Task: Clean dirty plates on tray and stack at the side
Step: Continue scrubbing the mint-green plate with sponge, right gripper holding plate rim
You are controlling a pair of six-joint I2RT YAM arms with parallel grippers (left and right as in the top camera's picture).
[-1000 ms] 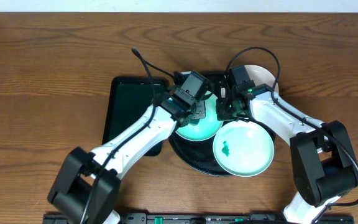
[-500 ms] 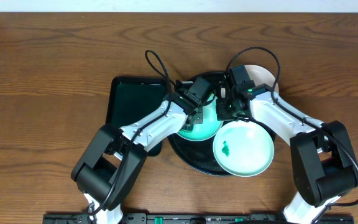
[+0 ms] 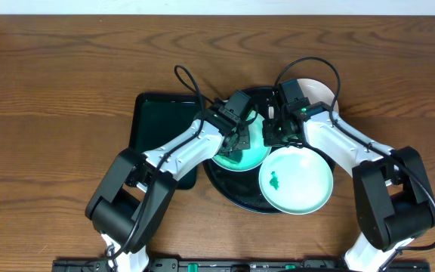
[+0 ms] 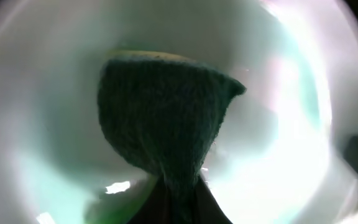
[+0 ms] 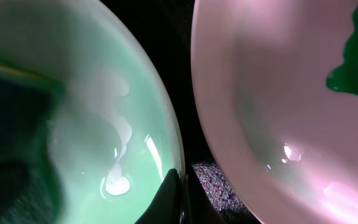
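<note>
While tight around sponge [image 4: 166, 118], left claw [image 3: 236, 147] in mint plate [image 3: 256, 153] on tray [image 3: 223, 186]; right claw [image 3: 273, 134] tight on rim.

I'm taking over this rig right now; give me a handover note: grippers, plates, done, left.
Left gripper: shut on dark green scrub pad, pressed on the left mint plate.
Right gripper: shut on that plate's rim.
Smeared mint plate sits beside it on the black tray; white plate behind the right arm.
Done: nothing stacked. Left: wipe, then stack all three.
</note>
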